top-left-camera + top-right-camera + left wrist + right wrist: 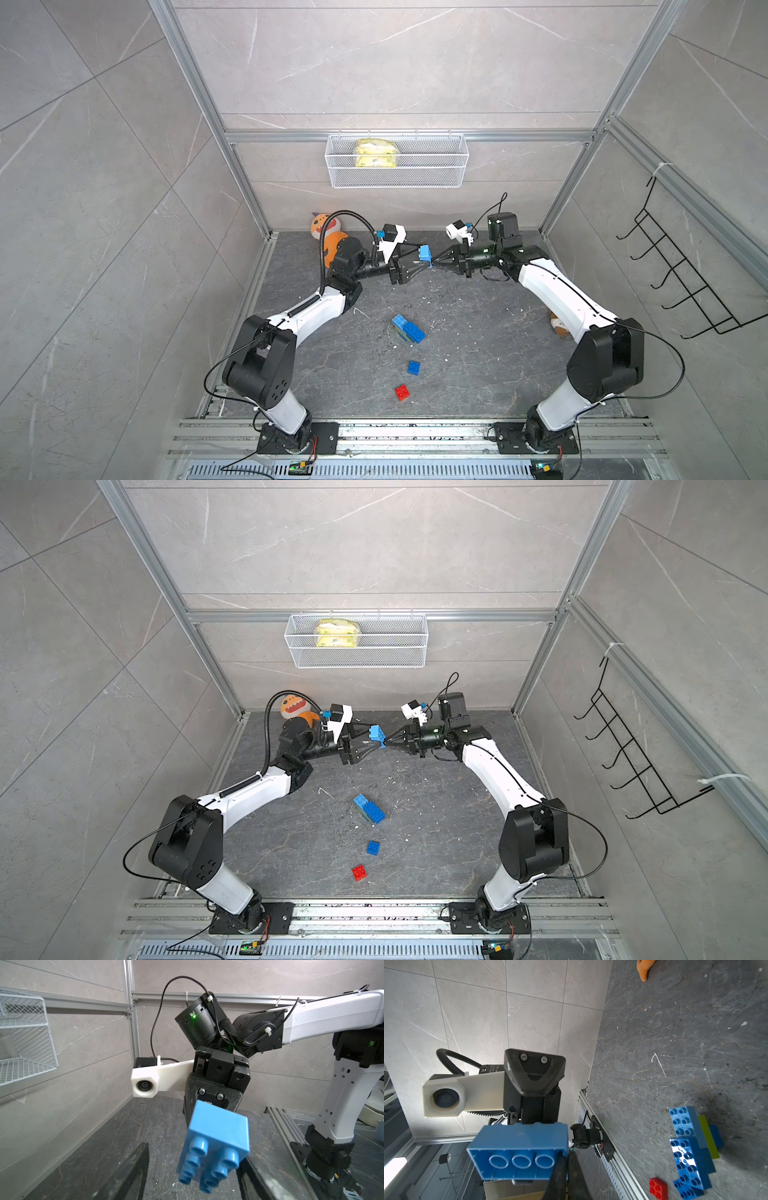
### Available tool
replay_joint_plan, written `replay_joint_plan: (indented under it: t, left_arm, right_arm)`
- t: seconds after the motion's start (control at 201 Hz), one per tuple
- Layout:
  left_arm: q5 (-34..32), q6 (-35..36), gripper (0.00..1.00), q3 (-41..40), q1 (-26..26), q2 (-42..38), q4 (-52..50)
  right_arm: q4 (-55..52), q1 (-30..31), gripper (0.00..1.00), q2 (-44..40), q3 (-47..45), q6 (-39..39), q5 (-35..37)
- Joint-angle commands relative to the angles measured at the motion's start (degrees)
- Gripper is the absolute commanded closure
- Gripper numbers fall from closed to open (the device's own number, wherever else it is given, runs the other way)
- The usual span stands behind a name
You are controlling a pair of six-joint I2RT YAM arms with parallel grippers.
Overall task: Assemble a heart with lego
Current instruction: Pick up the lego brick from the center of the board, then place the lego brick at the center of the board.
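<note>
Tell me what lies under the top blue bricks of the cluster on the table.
A lime-green brick shows beneath the top blue bricks, and another blue piece shows beyond that. How far either runs under them is covered.

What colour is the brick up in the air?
The brick is light blue; the left wrist view shows it best.

A light-blue long brick [425, 253] is hanging tilted in mid-air. On the worktop [478, 353] a stepped blue-and-lime cluster [408, 328] is lying flat, a blue square brick [414, 368] and red square brick [402, 392] sitting apart.
</note>
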Motion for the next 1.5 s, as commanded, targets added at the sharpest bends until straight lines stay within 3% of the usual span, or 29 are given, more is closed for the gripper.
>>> replay_joint_plan:
  t: [0.0, 0.12, 0.414, 0.513, 0.608, 0.663, 0.772, 0.842, 0.957, 1.036, 1.171, 1.335, 1.5]
  left_arm:
    - [1.75, -1.12, 0.36, 2.14, -0.23, 0.03, 3.49]
    - [3.15, -1.75, 0.46, 3.71, -0.44, 1.06, 2.91]
    - [4.75, -1.63, 0.88, 3.81, -0.86, 1.0, 1.25]
    - [3.73, 1.26, 1.0, 2.43, -0.88, -1.18, -3.41]
    - [-1.58, 2.9, 1.0, 0.59, -0.71, -4.53, -9.88]
    - [-5.32, 4.24, 1.0, -0.1, -0.7, -7.13, -16.18]
    - [-22.32, 2.2, 1.0, 0.41, -0.25, -12.39, -36.21]
    - [-37.59, -5.03, 1.0, 2.55, 0.23, -14.63, -52.85]
    - [-51.26, -15.56, 1.0, 5.62, 0.61, -14.09, -78.56]
    - [-52.16, -19.62, 1.0, 5.55, 0.46, -11.06, -89.76]
    - [-53.74, -27.43, 1.0, 2.33, -0.81, -3.6, -98.58]
    - [-57.88, -35.51, 1.0, 2.29, -2.91, 3.19, -99.76]
    - [-55.39, -35.9, 0.93, 3.34, -3.7, 7.44, -95.74]
  right_arm:
    - [0.67, 0.47, 0.94, -0.97, -0.28, 0.03, -1.36]
    - [0.66, 0.7, 0.93, -0.79, -0.23, -0.08, -1.88]
    - [1.64, 0.75, 0.93, -0.41, -1.39, 0.26, -1.51]
    - [1.72, 0.63, 0.83, -0.63, -1.65, 0.26, -0.59]
    - [-1.57, 0.48, 0.63, -0.98, -1.1, -2.1, 3.18]
    - [-6.63, 0.2, 0.56, -1.39, -0.04, -5.98, 7.91]
    - [-16.47, -0.04, 0.53, -2.45, 2.05, -14.11, 18.9]
    - [-19.05, -0.01, 0.52, -3.29, 1.77, -16.63, 23.73]
    - [-21.75, 0.05, 0.52, -3.74, 1.12, -19.66, 28.78]
    - [-22.61, 0.17, 0.51, -3.75, 0.1, -20.96, 31.69]
    - [-23.64, 1.64, 0.51, -4.34, -0.7, -22.12, 35.17]
    - [-25.86, 6.59, 0.5, -3.4, -0.21, -23.88, 39.38]
    - [-26.55, 11.57, 0.5, 0.06, -1.14, -25.12, 42.19]
